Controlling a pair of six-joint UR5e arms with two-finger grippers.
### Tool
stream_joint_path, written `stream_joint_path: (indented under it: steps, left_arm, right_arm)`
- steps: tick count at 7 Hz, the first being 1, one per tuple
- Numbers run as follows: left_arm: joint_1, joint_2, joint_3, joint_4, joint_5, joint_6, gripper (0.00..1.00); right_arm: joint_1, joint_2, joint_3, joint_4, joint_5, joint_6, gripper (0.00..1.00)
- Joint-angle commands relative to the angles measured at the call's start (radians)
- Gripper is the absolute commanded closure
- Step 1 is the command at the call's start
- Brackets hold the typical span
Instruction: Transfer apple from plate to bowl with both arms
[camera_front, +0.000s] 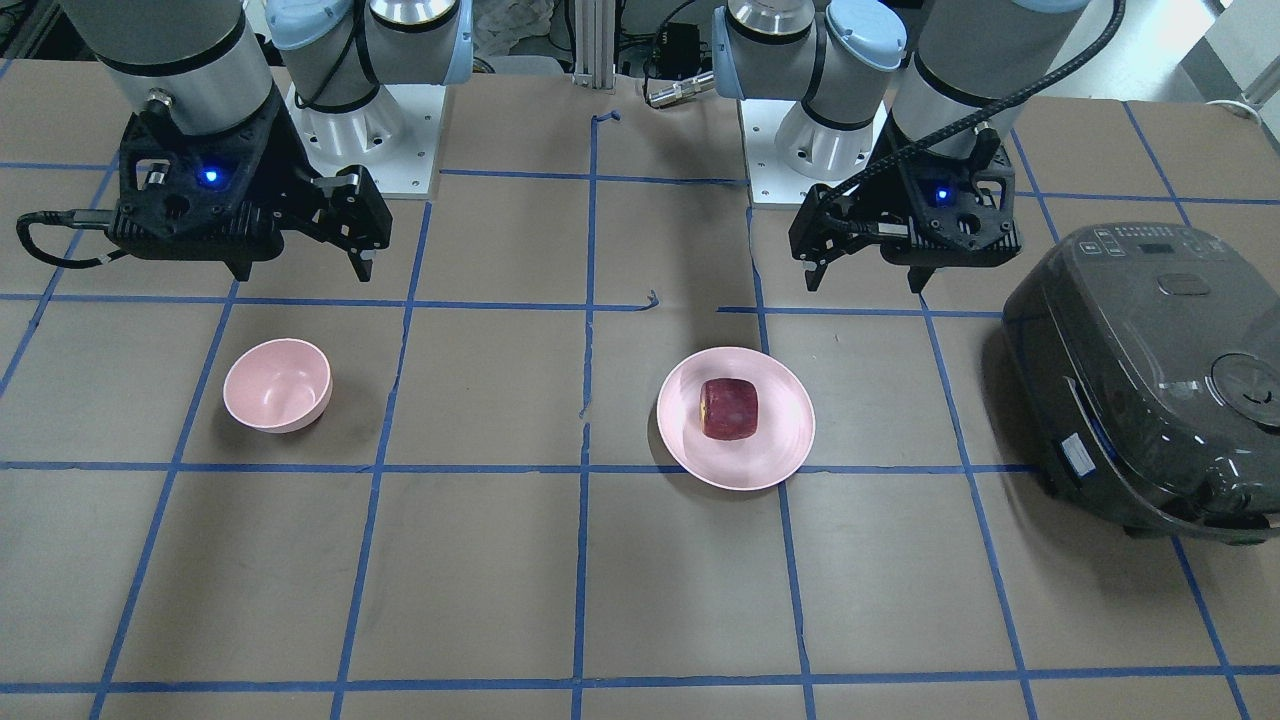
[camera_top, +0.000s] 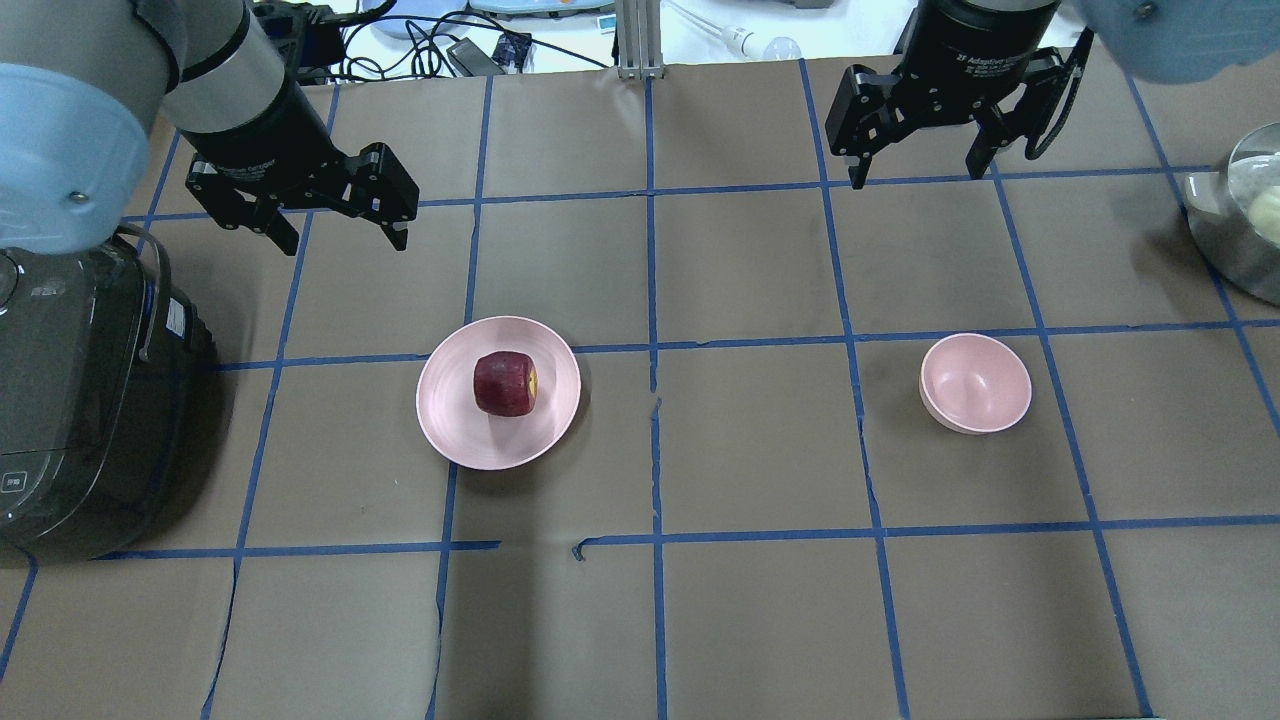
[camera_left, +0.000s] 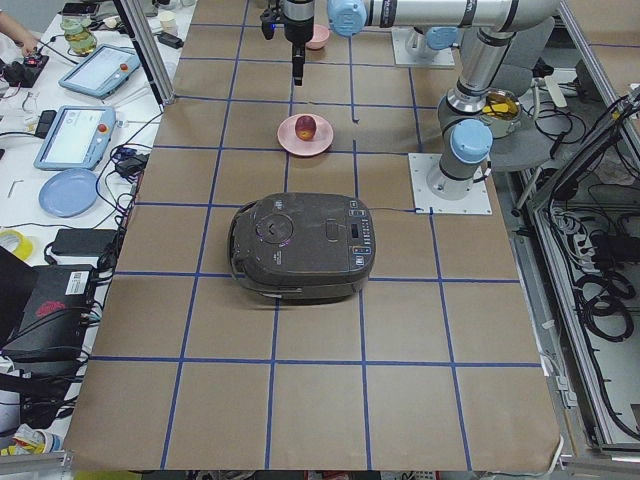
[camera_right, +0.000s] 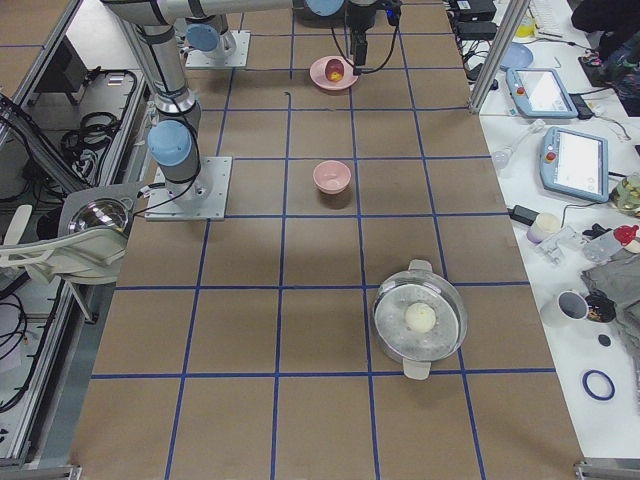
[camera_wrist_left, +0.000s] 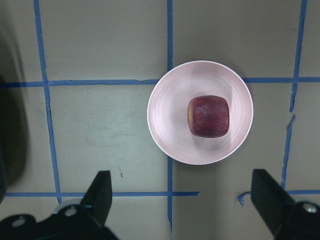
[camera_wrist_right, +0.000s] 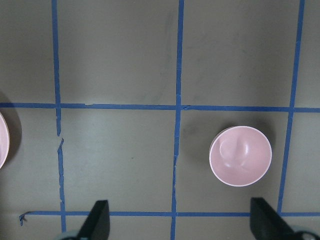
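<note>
The dark red apple (camera_front: 728, 408) (camera_top: 506, 384) lies on its side in the middle of the pale pink plate (camera_front: 770, 460) (camera_top: 450, 420). The left wrist view looks down on the apple (camera_wrist_left: 208, 116) and the plate (camera_wrist_left: 165, 130). My left gripper (camera_top: 340, 238) (camera_front: 865, 283) (camera_wrist_left: 185, 205) is open and empty. It hovers above the table beside the plate, toward the robot's base. The small pink bowl (camera_front: 277, 385) (camera_top: 975, 383) (camera_wrist_right: 240, 156) stands empty on the robot's right side. My right gripper (camera_top: 915, 175) (camera_front: 303, 272) (camera_wrist_right: 181, 222) is open and empty. It hovers behind the bowl, apart from it.
A dark grey rice cooker (camera_front: 1150, 370) (camera_top: 70, 400) stands at the table's end on the robot's left, near the left arm. A metal pot (camera_top: 1240, 220) (camera_right: 420, 320) with a pale round thing inside stands at the far right end. Blue tape lines grid the brown table.
</note>
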Motion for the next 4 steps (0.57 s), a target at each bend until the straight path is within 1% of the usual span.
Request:
stream_joint_path:
  steps: [1,4]
  left_arm:
    - [0.0,0.0,0.001,0.001,-0.003,0.0,0.0]
    - [-0.005,0.0,-0.005,0.0,0.0,-0.008,0.0]
  right_arm:
    - [-0.001,0.0,0.0,0.004,0.0,0.0,0.0]
    - [-0.002,0.0,0.001,0.005,-0.002,0.0,0.0]
